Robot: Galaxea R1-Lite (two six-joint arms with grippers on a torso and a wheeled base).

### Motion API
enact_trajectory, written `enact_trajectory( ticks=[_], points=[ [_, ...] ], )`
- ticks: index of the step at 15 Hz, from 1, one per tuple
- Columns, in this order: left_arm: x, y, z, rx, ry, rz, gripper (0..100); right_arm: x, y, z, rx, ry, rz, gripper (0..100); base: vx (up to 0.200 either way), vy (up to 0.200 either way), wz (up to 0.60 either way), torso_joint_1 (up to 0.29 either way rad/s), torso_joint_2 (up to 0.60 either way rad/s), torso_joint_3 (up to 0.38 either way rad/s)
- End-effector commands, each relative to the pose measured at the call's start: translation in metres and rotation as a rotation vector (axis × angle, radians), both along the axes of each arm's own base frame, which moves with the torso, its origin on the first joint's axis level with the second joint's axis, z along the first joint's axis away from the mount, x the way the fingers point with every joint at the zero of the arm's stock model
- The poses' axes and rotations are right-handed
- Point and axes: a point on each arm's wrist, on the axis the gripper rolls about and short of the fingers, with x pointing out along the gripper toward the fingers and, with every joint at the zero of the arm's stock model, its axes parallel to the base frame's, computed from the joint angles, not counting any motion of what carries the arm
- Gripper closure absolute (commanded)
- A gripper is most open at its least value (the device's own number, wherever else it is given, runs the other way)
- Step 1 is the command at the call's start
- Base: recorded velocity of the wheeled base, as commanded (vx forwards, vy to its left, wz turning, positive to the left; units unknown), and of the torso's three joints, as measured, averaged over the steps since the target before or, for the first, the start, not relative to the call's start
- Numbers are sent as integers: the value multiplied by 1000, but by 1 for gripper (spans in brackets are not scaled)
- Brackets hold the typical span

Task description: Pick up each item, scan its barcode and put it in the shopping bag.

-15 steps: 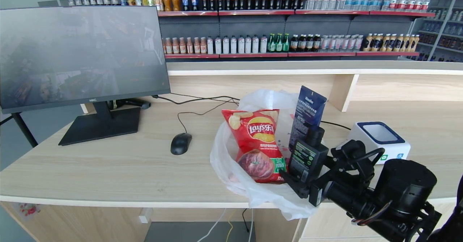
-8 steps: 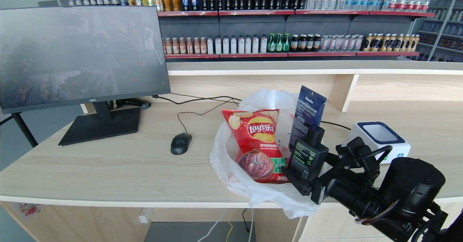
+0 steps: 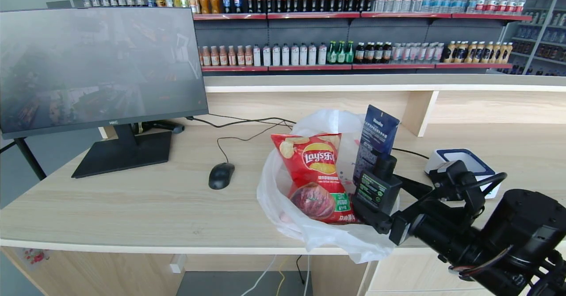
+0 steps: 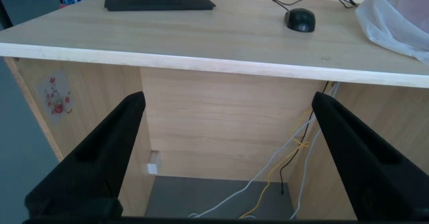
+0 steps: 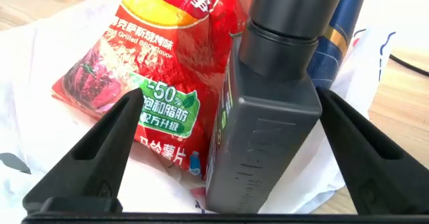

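Using the shopping bag (image 3: 283, 216) as reference: white plastic, mouth open, at the front edge of the worktop (image 3: 132, 207), slightly overhanging it.

Inside the bag:
- red chips bag (image 3: 316, 176) leaning in the left part, printed face toward the head camera
- dark blue pouch (image 3: 376, 136) upright at the back, top sticking above the rim
- dark grey bottle (image 3: 375, 190) with black cap and green label, upright in the right part, just beside the chips bag and in front of the pouch

Reading right pincer (image 5: 231, 100) as spread wide, gripping nothing. Fingers (image 5: 100, 163) either side of the bottle, with a clear gap on the chips side. Cannot tell contact on the other side. Sitting at the bag's right front, over the rim.

Reading left pincer (image 4: 228, 106) as spread wide too, empty. Hanging just above worktop level, well left of the bag, facing the worktop's front panel and loose cables (image 4: 288, 163).

Around the bag:
- white barcode scanner (image 3: 482, 167) with blue-rimmed window to the right, partly hidden by the right arm
- black mouse (image 3: 221, 175) to the left
- monitor (image 3: 101, 66) further left, screen dark
- drink shelves (image 3: 309, 67) behind
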Motion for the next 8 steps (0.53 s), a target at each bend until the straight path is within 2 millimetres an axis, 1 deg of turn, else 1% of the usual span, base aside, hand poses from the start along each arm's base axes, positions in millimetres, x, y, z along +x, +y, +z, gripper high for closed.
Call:
enact_trajectory(
  ticks=[1, 3, 5, 6, 7, 8],
  points=[
    [0, 0, 0, 0, -1, 0, 0, -4, -4, 7, 16, -23, -5, 0, 0, 0, 0, 0, 0, 0],
    [0, 0, 0, 2, 0, 0, 0, -5, -5, 7, 16, -24, -6, 0, 0, 0, 0, 0, 0, 0],
    [0, 0, 0, 0, 0, 0, 0, -14, -10, 11, 21, -30, -5, 0, 0, 0, 0, 0, 0, 0],
    [0, 0, 0, 2, 0, 0, 0, -16, -10, 13, 28, -39, -3, 0, 0, 0, 0, 0, 0, 0],
    [0, 0, 0, 2, 0, 0, 0, -21, -14, 17, 46, -48, -6, 0, 0, 0, 0, 0, 0, 0],
    [0, 0, 0, 0, 0, 0, 0, -30, -19, 18, 45, -44, -6, 0, 0, 0, 0, 0, 0, 0]
  ],
)
